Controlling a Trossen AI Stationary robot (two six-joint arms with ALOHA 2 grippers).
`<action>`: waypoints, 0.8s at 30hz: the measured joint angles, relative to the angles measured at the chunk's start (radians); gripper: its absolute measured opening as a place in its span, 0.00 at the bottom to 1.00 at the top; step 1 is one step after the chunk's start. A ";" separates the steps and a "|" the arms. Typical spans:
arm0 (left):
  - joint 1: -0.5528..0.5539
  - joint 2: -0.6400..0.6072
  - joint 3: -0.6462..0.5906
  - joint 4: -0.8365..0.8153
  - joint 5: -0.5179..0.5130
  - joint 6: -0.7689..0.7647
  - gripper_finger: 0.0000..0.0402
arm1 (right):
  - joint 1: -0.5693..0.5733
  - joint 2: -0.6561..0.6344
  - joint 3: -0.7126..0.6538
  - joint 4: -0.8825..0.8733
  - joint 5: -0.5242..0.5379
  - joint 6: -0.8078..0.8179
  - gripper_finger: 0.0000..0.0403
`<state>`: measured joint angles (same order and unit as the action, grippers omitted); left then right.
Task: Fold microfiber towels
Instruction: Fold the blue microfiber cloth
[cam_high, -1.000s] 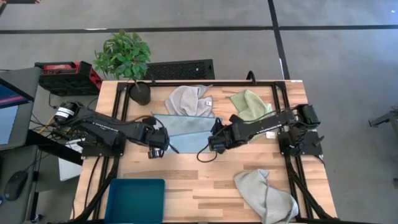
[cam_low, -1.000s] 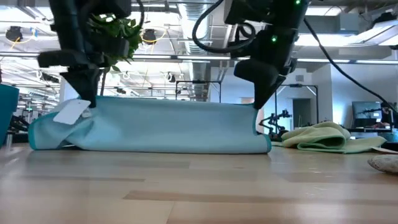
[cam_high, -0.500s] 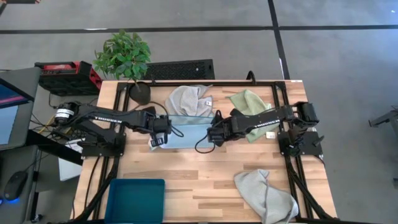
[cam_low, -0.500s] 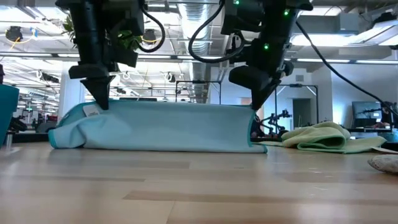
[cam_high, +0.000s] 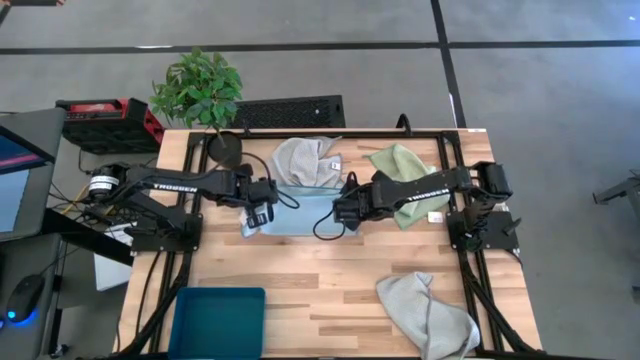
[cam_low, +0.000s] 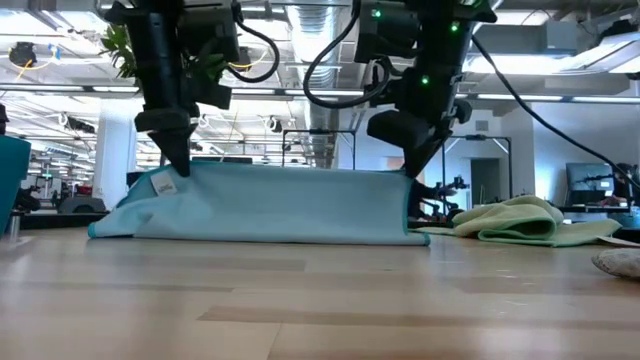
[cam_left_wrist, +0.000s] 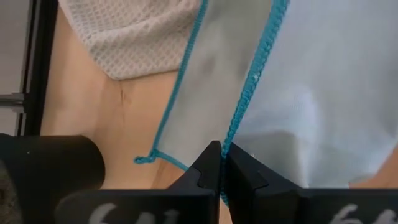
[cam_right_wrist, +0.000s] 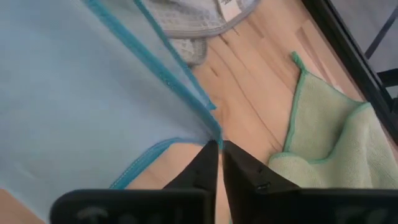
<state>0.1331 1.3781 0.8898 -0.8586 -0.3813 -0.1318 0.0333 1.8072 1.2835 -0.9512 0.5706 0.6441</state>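
The light blue towel (cam_high: 300, 212) lies mid-table, doubled over, with its lower layer on the wood (cam_low: 280, 205). My left gripper (cam_high: 258, 214) is shut on its left end and my right gripper (cam_high: 343, 211) on its right end; both stand just above the table. The pale grey towel with the white tag (cam_high: 303, 160) lies crumpled behind the blue towel. The light green towel (cam_high: 400, 168) lies at the far right. The second grey towel (cam_high: 425, 310) lies at the near right. My left gripper pinches the blue towel's teal-stitched edge (cam_left_wrist: 239, 118) between its two fingers, near the left corner. The fingers (cam_low: 178, 160) point down from above. The held edge is raised, and the cloth below it slopes down onto the table. My right gripper pinches the blue towel's right corner (cam_right_wrist: 211, 127) on its teal-stitched edge, between its two fingers. The fingers (cam_low: 410, 165) point down from above. The held layer is raised and drawn fairly straight toward the left gripper, with the layer beneath on the table.
A teal bin (cam_high: 218, 320) sits at the near left corner. A potted plant (cam_high: 205, 95) stands at the far left. Black frame rails (cam_high: 452, 180) run along both sides of the table. Bare wood (cam_high: 320, 275) lies in front of the blue towel.
Both grippers have gone toward the table's far edge, still shut on the blue towel's edge. The held edge has been carried over the lower layer, so the towel is folded over and looks narrower from near to far. The lower layer has stayed on the table.
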 joint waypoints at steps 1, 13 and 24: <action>0.008 0.000 0.000 0.001 0.000 0.000 0.02 | -0.004 0.000 0.000 0.000 0.001 0.000 0.13; 0.091 0.000 0.000 0.018 -0.001 0.008 0.27 | -0.051 0.000 0.000 0.005 0.005 -0.025 0.37; 0.037 0.000 -0.007 0.024 0.216 0.135 0.35 | 0.013 0.000 0.000 0.054 -0.229 -0.278 0.53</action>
<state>0.1698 1.3781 0.8824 -0.8345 -0.1657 0.0032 0.0465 1.8069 1.2835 -0.8971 0.3413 0.3656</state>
